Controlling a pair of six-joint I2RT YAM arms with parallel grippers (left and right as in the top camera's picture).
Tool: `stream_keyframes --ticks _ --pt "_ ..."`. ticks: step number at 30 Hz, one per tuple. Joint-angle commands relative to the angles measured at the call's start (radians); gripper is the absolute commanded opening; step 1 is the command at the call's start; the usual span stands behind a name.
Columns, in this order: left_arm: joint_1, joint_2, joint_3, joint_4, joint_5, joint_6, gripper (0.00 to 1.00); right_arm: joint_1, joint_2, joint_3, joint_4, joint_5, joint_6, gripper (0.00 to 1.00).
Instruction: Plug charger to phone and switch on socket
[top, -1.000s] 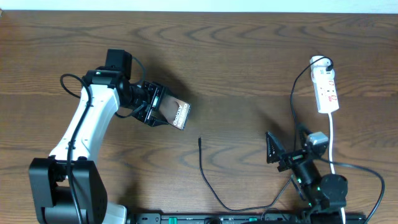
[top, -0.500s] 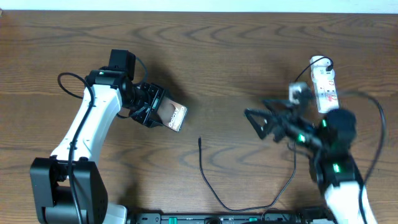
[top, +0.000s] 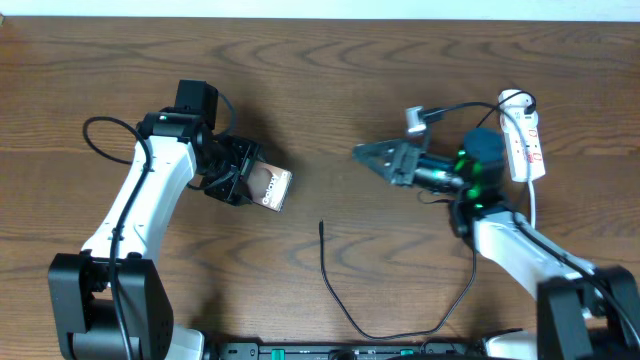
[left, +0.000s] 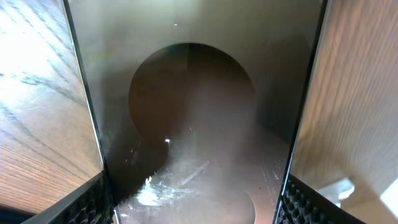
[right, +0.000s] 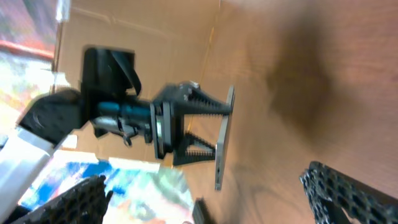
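Left claw (top: 246, 177): clamped on one end of the phone (top: 270, 188), which sits tilted at left-centre of the tabletop (top: 330, 80).
Right claw (top: 372, 157): jaws spread, holding nothing, aimed toward the phone.
Charger (top: 325, 272): loose on the tabletop, plug tip below and between the claws, apart from the phone.
Socket (top: 527, 150): far right edge, beside the right arm.

We see that the right gripper (top: 368, 158) is no longer as far right over the surface (top: 330, 90). It is now higher and nearer the middle, pointing left. The left gripper (top: 245, 180) and the phone (top: 272, 188) sit slightly further left.
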Motion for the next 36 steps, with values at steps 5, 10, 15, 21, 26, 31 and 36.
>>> stream_keyframes --ticks 5,10,15,21,26,31,36 --pt "-0.003 -0.027 0.030 -0.026 -0.053 -0.158 0.08 0.140 0.105 0.012 0.006 0.126 0.067 0.99" --pt "-0.013 -0.027 0.030 -0.060 -0.051 -0.211 0.08 0.233 0.154 0.012 0.007 0.265 0.172 0.99" --pt "-0.041 -0.027 0.030 -0.066 -0.053 -0.220 0.07 0.304 0.156 0.012 0.031 0.340 0.178 0.99" --pt "-0.078 -0.027 0.030 -0.066 -0.053 -0.235 0.07 0.365 0.156 0.012 0.047 0.389 0.179 0.99" --pt "-0.107 -0.027 0.030 -0.066 -0.052 -0.239 0.07 0.386 0.156 0.012 0.048 0.417 0.194 0.99" --pt "-0.149 -0.027 0.030 -0.066 -0.052 -0.245 0.08 0.412 0.156 0.012 0.048 0.430 0.193 0.99" --pt "-0.192 -0.027 0.030 -0.065 -0.052 -0.288 0.07 0.424 0.156 0.012 0.048 0.435 0.193 0.99"
